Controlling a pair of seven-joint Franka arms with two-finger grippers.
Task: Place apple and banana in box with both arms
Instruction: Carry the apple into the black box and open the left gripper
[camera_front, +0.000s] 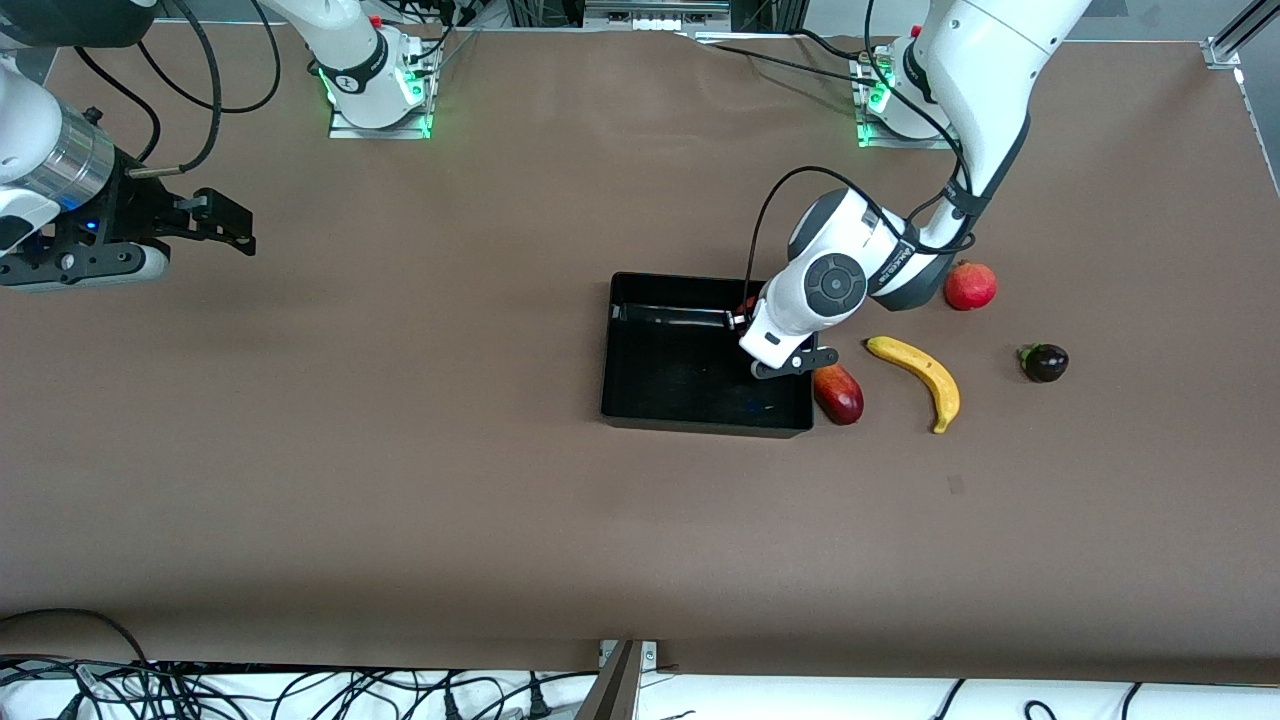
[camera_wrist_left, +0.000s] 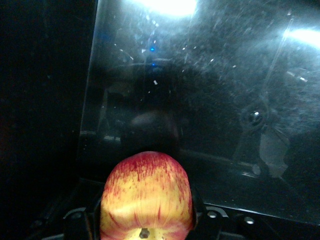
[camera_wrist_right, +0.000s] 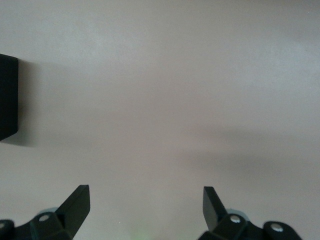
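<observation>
The apple (camera_wrist_left: 146, 200), red with yellow streaks, sits between the two black fingers of my left gripper (camera_wrist_left: 146, 222), which is shut on it. In the left wrist view the glossy floor of the black box (camera_wrist_left: 215, 100) lies just under the apple. In the front view the left arm's white wrist (camera_front: 815, 290) hangs over the box (camera_front: 612, 350) at the end toward the left arm and hides nearly all of the apple. The yellow banana (camera_front: 920, 375) lies on the table beside the box, toward the left arm's end. My right gripper (camera_front: 235, 225) waits open over bare table, fingers (camera_wrist_right: 75, 205) wide apart.
A red-yellow mango (camera_front: 838, 393) lies against the box's outer wall, between the box and the banana. A red pomegranate (camera_front: 970, 285) and a small dark fruit (camera_front: 1044, 362) lie toward the left arm's end. Brown table stretches between the box and my right gripper.
</observation>
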